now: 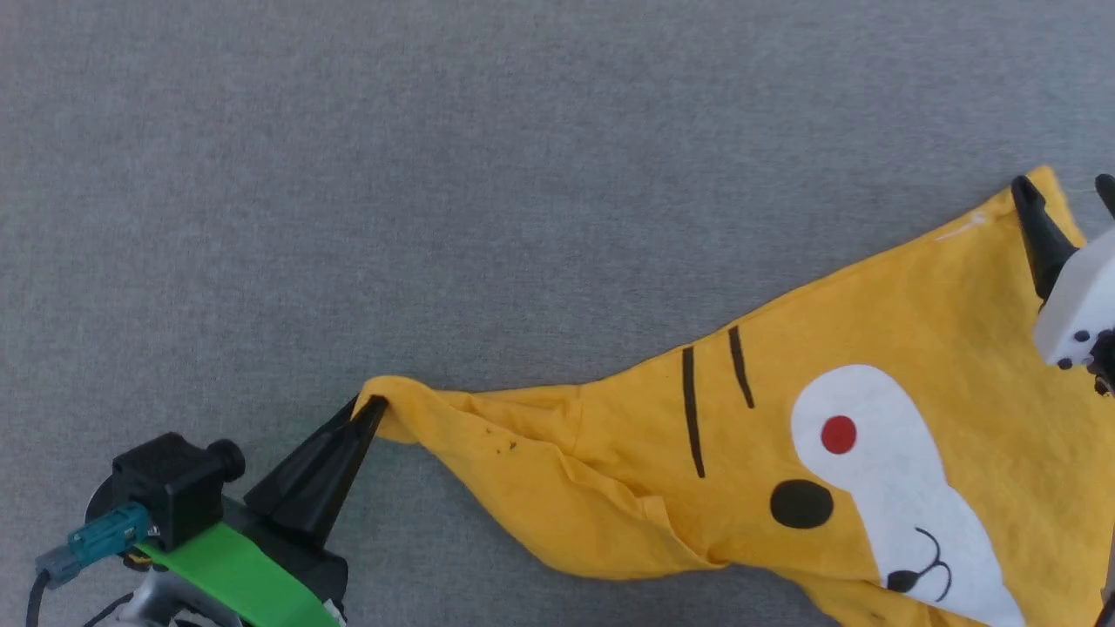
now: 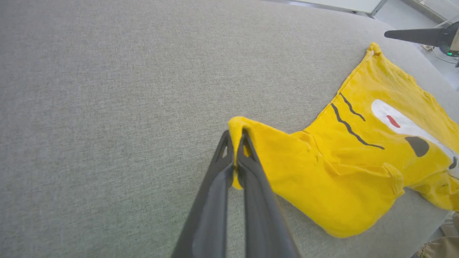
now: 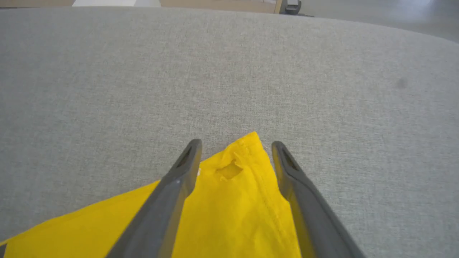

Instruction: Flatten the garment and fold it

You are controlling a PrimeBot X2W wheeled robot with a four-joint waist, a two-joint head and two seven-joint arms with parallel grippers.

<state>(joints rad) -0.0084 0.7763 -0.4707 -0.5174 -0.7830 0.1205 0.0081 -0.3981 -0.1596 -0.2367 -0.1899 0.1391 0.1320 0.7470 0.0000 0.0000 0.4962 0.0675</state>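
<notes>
Grey fabric surface [image 1: 435, 174]; pale floor [image 3: 376, 10] beyond far edge w/ small dark obj [image 3: 291, 6]

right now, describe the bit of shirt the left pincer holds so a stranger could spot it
On the wide grey fabric surface lies a yellow-orange T-shirt with a cartoon face. Follow it to its narrow left end: a bunched tip clamped in the shut left pincer. Unlike the flat corner lying inside the open right pincer, it is pinched and creased.

Prob. lab: grey cloth-topped bench [image 1: 348, 131], bare pale floor [image 3: 358, 10] beyond.
</notes>
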